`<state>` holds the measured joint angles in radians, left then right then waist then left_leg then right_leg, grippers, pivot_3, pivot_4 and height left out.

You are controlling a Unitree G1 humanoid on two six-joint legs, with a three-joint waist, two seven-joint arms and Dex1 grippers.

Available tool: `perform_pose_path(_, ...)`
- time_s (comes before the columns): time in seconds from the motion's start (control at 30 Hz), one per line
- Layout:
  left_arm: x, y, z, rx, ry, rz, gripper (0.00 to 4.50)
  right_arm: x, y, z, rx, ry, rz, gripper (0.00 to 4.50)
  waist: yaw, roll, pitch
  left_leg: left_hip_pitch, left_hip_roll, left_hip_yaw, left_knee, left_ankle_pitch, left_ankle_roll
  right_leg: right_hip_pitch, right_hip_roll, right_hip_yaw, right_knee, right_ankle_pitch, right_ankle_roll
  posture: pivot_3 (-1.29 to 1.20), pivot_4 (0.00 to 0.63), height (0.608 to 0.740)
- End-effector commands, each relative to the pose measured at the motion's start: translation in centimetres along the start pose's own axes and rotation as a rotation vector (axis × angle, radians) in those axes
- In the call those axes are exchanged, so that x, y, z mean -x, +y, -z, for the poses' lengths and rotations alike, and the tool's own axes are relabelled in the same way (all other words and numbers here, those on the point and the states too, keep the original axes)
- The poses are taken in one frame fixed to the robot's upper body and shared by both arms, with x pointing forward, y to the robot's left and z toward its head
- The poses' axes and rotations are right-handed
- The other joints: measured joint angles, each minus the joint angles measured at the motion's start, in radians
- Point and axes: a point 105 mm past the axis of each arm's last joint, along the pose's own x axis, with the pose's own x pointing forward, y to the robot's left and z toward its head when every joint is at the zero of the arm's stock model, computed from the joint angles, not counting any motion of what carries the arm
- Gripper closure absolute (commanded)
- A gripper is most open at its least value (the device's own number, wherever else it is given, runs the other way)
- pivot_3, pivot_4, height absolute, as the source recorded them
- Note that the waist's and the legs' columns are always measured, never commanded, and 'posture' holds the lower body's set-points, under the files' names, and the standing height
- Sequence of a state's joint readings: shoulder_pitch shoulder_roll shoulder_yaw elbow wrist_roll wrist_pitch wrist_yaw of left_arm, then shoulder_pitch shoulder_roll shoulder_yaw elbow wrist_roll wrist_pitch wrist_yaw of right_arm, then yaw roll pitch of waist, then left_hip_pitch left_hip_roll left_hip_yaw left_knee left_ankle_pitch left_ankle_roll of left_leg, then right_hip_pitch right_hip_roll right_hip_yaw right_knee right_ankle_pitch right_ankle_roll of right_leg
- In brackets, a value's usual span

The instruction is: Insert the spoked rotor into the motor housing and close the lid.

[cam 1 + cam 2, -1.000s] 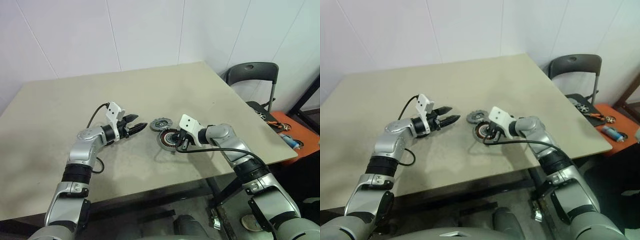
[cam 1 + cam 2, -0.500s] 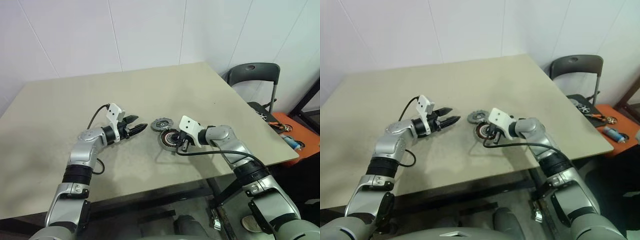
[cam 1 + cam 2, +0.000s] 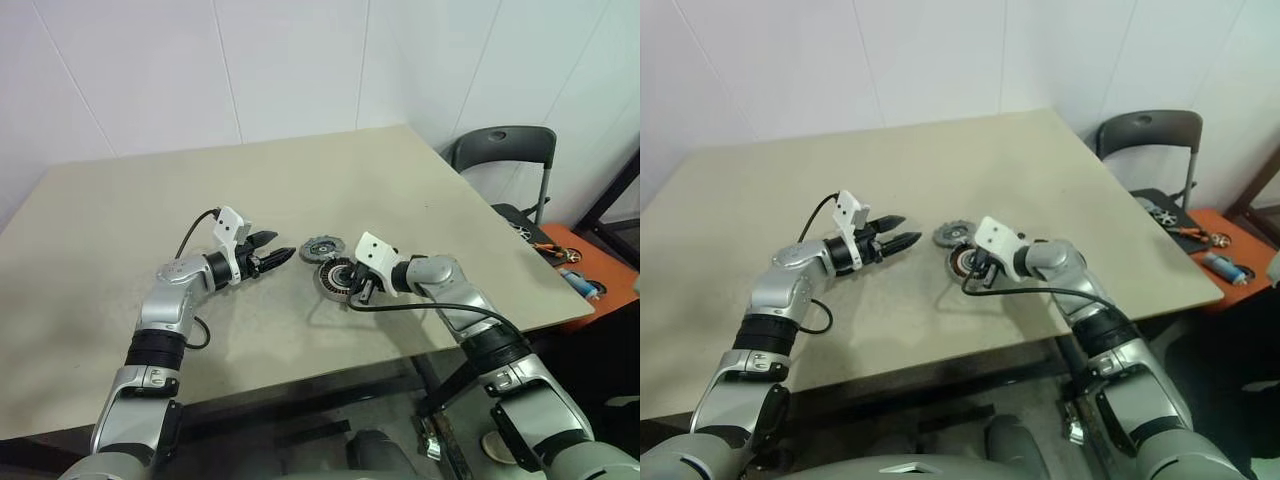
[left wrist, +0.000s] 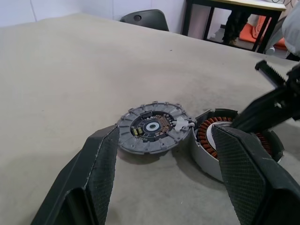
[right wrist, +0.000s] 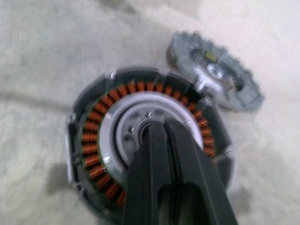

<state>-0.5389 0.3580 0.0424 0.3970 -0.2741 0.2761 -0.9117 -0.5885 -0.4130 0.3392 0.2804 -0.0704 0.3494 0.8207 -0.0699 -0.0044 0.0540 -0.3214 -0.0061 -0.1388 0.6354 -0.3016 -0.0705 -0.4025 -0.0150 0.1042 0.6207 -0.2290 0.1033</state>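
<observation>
The motor housing (image 3: 337, 279) rests on the beige table (image 3: 120, 230), well back from the table's front edge and right of centre. Its ring of copper windings and silver centre face upward. The lid (image 3: 321, 248) lies flat on the table at about 11 o'clock from the housing, its notched rim touching or just beside the housing wall.

The right gripper (image 5: 159, 127) is clenched, its two black fingers pressed together with nothing between them. It is angled down from the housing's 3 o'clock side, with its tips over the silver centre of the housing. Contact with the bearing cannot be confirmed.

The left gripper (image 3: 277, 256) is released, its jaws standing apart and empty. It hangs just above the table at about 9 o'clock from the lid, near it but not touching, pointing toward lid and housing.
</observation>
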Motion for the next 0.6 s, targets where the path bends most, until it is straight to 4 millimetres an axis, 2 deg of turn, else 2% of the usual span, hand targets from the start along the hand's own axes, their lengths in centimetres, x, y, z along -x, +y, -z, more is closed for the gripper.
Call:
perform_pose_path(0.03, 0.0, -0.1, -1.1, -0.031, -0.035, 0.003, 1.15, 0.1, 0.1, 0.7, 0.002, 0.027, 0.003, 4.46, 0.000, -0.001, 0.000, 0.000, 0.000, 0.000, 0.000, 0.000, 0.000, 0.000, 0.000, 0.000, 0.000, 0.000, 0.000, 0.00, 0.000, 0.740)
perform_pose_path(0.3, -0.1, -0.1, -1.0, -0.031, -0.036, 0.003, 1.15, 0.2, -0.3, 0.7, 0.012, 0.031, 0.013, 4.46, 0.000, -0.001, 0.000, 0.000, 0.000, 0.000, 0.000, 0.000, 0.000, 0.000, 0.000, 0.000, 0.000, 0.000, 0.000, 0.00, 0.000, 0.740)
perform_pose_path(0.43, -0.2, -0.1, -1.0, -0.031, -0.036, 0.001, 1.15, 0.8, -1.3, 0.1, -0.007, 0.005, 0.048, 4.46, 0.000, -0.001, 0.000, 0.000, 0.000, 0.000, 0.000, 0.000, 0.000, 0.000, 0.000, 0.000, 0.000, 0.000, 0.000, 0.00, 0.000, 0.740)
perform_pose_path(0.53, -0.3, -0.1, -1.0, -0.027, -0.041, 0.003, 1.15, 1.9, -1.7, -4.0, -0.185, -0.207, 0.011, 4.46, 0.001, -0.001, 0.000, -0.001, 0.000, 0.000, 0.000, 0.000, 0.000, 0.000, 0.000, 0.000, 0.000, 0.000, 0.000, 0.00, 0.000, 0.740)
perform_pose_path(0.6, -0.3, -0.2, -1.0, -0.027, -0.043, 0.005, 1.15, 2.8, -1.7, -5.6, -0.273, -0.293, -0.027, 4.46, 0.001, -0.001, 0.000, -0.001, 0.000, 0.000, 0.000, 0.000, 0.000, 0.000, 0.000, 0.000, 0.000, 0.000, 0.000, 0.00, 0.000, 0.740)
